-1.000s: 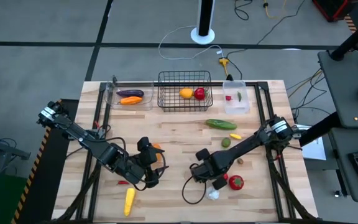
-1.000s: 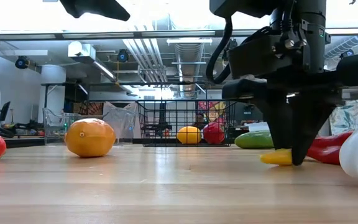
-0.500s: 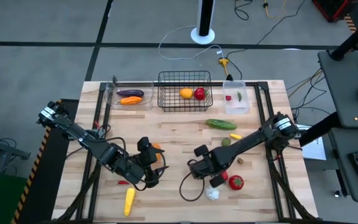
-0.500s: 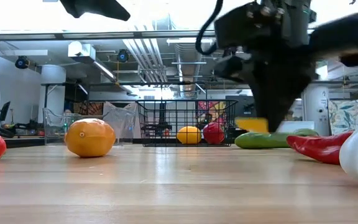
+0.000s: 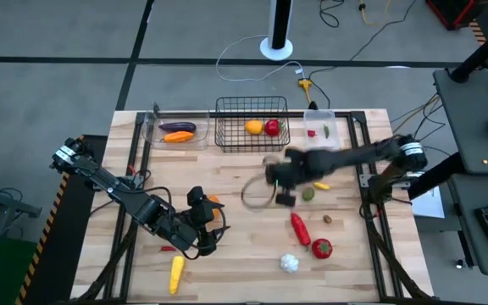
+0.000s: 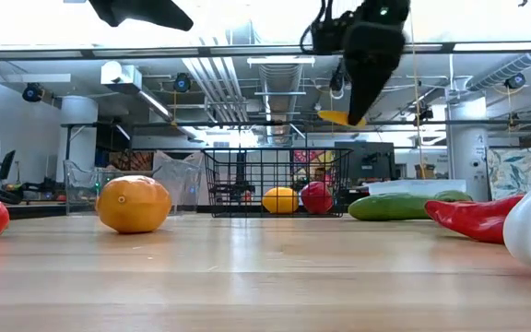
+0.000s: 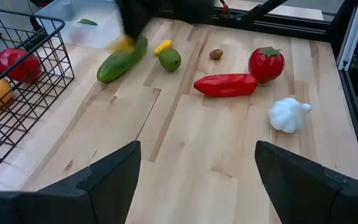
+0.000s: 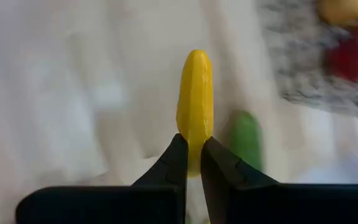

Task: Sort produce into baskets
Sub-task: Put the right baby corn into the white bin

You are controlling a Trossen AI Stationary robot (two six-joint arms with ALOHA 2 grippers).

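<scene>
yellow pepper point(image 8: 195, 106) pinched in right gripper point(image 8: 192, 163), above table centre.

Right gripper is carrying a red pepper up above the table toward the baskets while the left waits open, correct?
Not quite: the right gripper is shut on a yellow pepper, not a red one, as the right wrist view shows. The left gripper does wait open.

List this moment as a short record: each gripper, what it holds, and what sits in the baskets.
right gripper: shut on a yellow pepper, lifted above the table's middle
left gripper: open, empty, high over the near left of the table
wire basket: orange and red tomato
wide clear bin: eggplant, carrot
small clear bin: small red piece, small green piece
</scene>
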